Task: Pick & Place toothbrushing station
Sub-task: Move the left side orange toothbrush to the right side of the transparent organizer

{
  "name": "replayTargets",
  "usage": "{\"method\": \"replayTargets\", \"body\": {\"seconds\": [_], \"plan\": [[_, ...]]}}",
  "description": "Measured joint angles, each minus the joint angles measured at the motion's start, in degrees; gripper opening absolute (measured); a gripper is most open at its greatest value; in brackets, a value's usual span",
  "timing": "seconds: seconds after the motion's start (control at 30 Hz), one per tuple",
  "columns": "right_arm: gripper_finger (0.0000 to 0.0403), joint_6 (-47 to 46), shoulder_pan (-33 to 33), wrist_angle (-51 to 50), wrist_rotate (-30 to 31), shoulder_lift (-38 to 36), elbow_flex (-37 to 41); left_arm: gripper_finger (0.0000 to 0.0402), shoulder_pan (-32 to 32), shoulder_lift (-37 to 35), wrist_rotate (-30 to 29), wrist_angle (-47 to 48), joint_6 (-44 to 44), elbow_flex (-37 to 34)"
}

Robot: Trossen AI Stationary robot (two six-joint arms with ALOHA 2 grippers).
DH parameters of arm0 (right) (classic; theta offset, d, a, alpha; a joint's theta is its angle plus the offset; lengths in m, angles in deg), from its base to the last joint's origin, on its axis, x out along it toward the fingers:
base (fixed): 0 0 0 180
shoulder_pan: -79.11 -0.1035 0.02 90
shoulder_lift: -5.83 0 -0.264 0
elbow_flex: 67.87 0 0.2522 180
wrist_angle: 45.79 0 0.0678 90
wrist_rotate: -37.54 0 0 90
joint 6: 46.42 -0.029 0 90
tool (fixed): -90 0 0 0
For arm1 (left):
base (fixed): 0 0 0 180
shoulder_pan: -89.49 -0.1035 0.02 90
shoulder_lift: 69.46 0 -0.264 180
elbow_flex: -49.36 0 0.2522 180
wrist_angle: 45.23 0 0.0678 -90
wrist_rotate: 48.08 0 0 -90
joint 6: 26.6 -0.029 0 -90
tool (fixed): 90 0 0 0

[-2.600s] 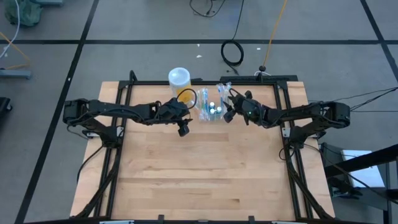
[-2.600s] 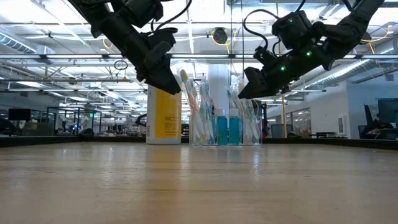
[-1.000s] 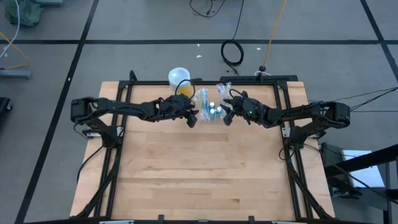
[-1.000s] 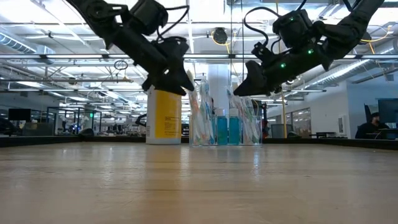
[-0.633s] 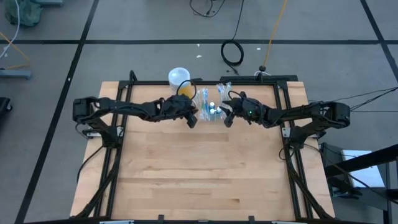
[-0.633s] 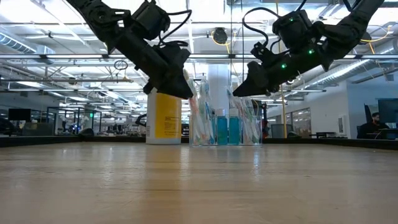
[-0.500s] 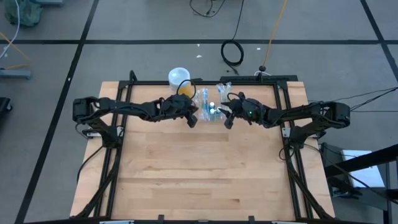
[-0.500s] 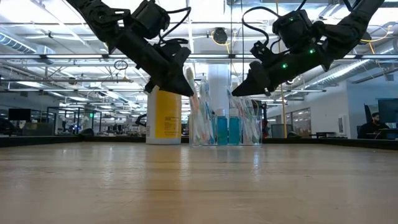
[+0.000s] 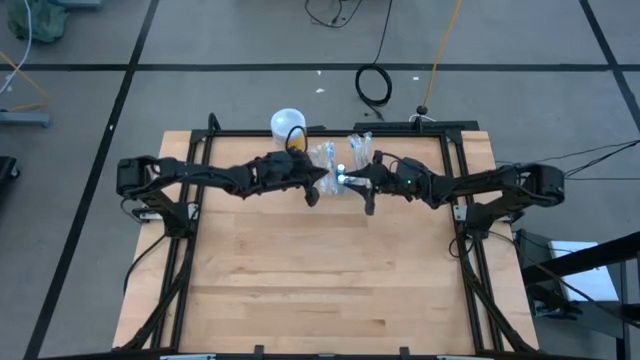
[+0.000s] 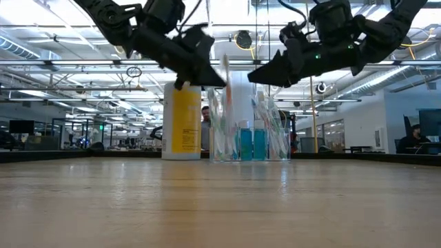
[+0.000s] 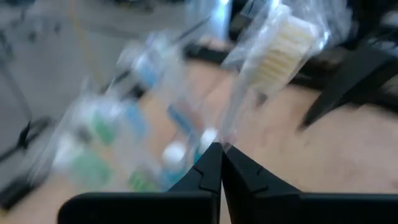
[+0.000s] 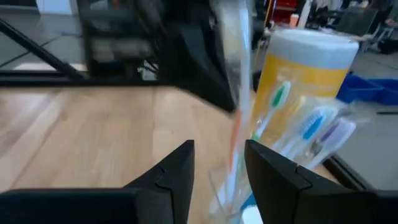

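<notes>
toothbrushing station (image 9: 338,172) between left tool (image 9: 322,178), right tool (image 9: 360,181)

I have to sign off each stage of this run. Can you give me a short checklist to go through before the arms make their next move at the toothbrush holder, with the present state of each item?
1. Left hand shut on a wrapped toothbrush: ok; its fingers meet on the wrapper.
2. Right hand open, holding nothing: ok.
3. Toothbrushing station upright on the table: ok in the low view.
4. Yellow-orange canister standing beside the station, untouched: ok.
5. Held toothbrush free of the station's slot: cannot tell; the views are blurred there.
6. Clearance between the two hands above the station: not ok; they nearly meet in the high view.
</notes>
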Motion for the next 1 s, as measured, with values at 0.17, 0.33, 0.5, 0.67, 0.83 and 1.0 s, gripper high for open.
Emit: {"method": "replayTargets", "body": {"seconds": [0.17, 0.33, 0.5, 0.67, 0.83, 1.0], "plan": [[0.0158, -1.88, -0.13, 3.46, -0.21, 3.14, 0.02, 0.0003, 1.37, -0.04, 1.9, -6.7, -4.27, 0.0], [0.0186, -4.4, -0.75, 13.86, -4.55, 7.55, 0.02, 0.0003, 1.99, -0.04, 2.04, -8.28, -4.69, 0.0], [0.0196, -4.39, -1.58, 19.11, -4.46, 9.19, 0.02, 0.0003, 1.99, -0.04, 2.45, -8.32, -4.24, 0.0], [0.0193, -4.36, -1.32, 19.52, -1.43, 9.2, -0.02, 0.0004, 2.78, -0.04, 4.46, -8.38, -5.31, 0.0], [0.0192, -4.14, -1.32, 20.0, -1.45, 9.2, -0.04, 0.0004, 3.79, -0.07, 4.54, -8.37, -8.14, 0.0], [0.0173, -3.06, -1.32, 19.45, -1.84, 9.2, -0.04, 0.0003, 4.18, -0.06, 4.53, -8.37, -8.32, 0.0]]}}
